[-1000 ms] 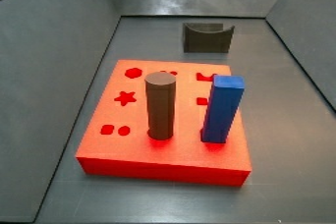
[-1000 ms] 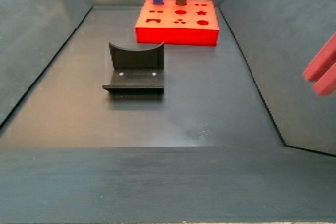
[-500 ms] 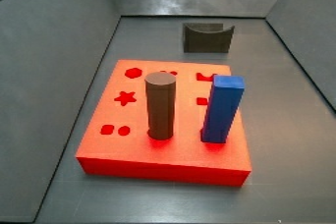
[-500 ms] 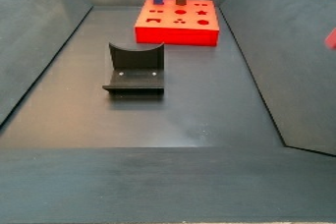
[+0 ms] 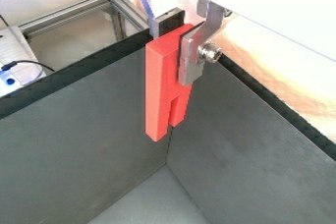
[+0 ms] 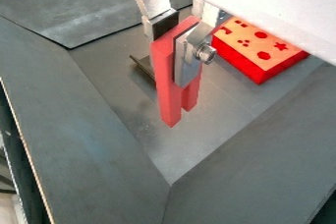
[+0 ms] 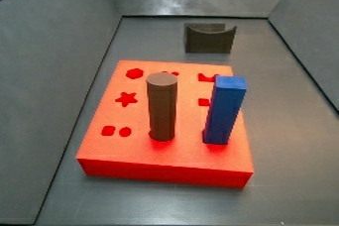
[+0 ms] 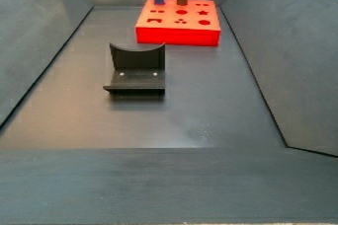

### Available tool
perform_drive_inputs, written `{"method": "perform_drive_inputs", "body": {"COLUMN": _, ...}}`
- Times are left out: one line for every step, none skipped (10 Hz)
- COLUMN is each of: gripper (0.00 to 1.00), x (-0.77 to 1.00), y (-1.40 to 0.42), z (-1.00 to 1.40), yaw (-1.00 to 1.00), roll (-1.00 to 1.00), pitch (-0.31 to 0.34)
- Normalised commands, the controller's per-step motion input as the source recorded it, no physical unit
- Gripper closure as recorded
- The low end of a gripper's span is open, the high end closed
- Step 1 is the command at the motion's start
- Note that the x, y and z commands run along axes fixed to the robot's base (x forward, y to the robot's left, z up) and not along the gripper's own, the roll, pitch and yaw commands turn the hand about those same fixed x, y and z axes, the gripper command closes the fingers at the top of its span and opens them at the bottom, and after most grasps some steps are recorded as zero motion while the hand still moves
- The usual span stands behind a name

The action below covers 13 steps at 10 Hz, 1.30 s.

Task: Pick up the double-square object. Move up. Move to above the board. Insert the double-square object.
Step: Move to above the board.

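The hand (image 5: 176, 33) appears only in the wrist views, raised well above the dark grey floor of the walled bin; neither side view shows it. Its two flat silver finger plates (image 5: 194, 53) are closed onto the upper part of the slim, elongated red bar, the double-square object (image 5: 164, 85), which hangs upright between them with its lower end free in the air. In a wrist view the same bar (image 6: 176, 73) hangs over the bin floor, clear of everything below it, and the hand (image 6: 172, 33) grips it near the top.

The board, a large flat red square slab with shaped cutouts (image 7: 122, 131), lies on the floor. In both side views two pieces stand upright in it: a dark brown cylinder (image 7: 162, 107) and a tall blue square post (image 7: 225, 110), side by side along the edge nearer the camera in one of them. Open cutouts show on the rest of its face, among them a hexagon, a star and a pair of small holes. In a wrist view a corner of the board (image 6: 262, 45) shows beyond the held bar, well apart from it.

The fixture, a dark L-shaped bracket on a base plate (image 8: 136, 69), stands on the floor apart from the board (image 8: 179, 22). It is seen from another side in a side view (image 7: 209, 38), beyond the board's far edge. Part of it (image 6: 141, 66) shows behind the bar in a wrist view.
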Motion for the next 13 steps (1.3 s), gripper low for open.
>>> {"method": "perform_drive_inputs", "body": {"gripper": 1.00, "x": -0.58, "y": 0.00, "z": 0.02, "yaw": 0.02, "roll": 0.06, "pitch": 0.069}}
{"method": "perform_drive_inputs", "body": {"gripper": 1.00, "x": -0.58, "y": 0.00, "z": 0.02, "yaw": 0.02, "roll": 0.05, "pitch": 0.069}}
{"method": "perform_drive_inputs", "body": {"gripper": 1.00, "x": -0.58, "y": 0.00, "z": 0.02, "yaw": 0.02, "roll": 0.05, "pitch": 0.069}}
{"method": "perform_drive_inputs", "body": {"gripper": 1.00, "x": -0.58, "y": 0.00, "z": 0.02, "yaw": 0.02, "roll": 0.05, "pitch": 0.069}}
{"method": "perform_drive_inputs", "body": {"gripper": 1.00, "x": -0.58, "y": 0.00, "z": 0.02, "yaw": 0.02, "roll": 0.05, "pitch": 0.068}}
{"method": "perform_drive_inputs", "body": {"gripper": 1.00, "x": -0.58, "y": 0.00, "z": 0.02, "yaw": 0.02, "roll": 0.05, "pitch": 0.068}}
{"method": "perform_drive_inputs", "body": {"gripper": 1.00, "x": -0.58, "y": 0.00, "z": 0.02, "yaw": 0.02, "roll": 0.05, "pitch": 0.068}}
{"method": "perform_drive_inputs", "body": {"gripper": 1.00, "x": -0.58, "y": 0.00, "z": 0.02, "yaw": 0.02, "roll": 0.05, "pitch": 0.068}}
{"method": "perform_drive_inputs", "body": {"gripper": 1.00, "x": -0.58, "y": 0.00, "z": 0.02, "yaw": 0.02, "roll": 0.05, "pitch": 0.068}}
{"method": "perform_drive_inputs", "body": {"gripper": 1.00, "x": -0.58, "y": 0.00, "z": 0.02, "yaw": 0.02, "roll": 0.05, "pitch": 0.068}}
{"method": "perform_drive_inputs", "body": {"gripper": 1.00, "x": -0.58, "y": 0.00, "z": 0.02, "yaw": 0.02, "roll": 0.05, "pitch": 0.068}}
{"method": "perform_drive_inputs", "body": {"gripper": 1.00, "x": -0.58, "y": 0.00, "z": 0.02, "yaw": 0.02, "roll": 0.05, "pitch": 0.068}}
{"method": "perform_drive_inputs", "body": {"gripper": 1.00, "x": -0.58, "y": 0.00, "z": 0.02, "yaw": 0.02, "roll": 0.05, "pitch": 0.068}}
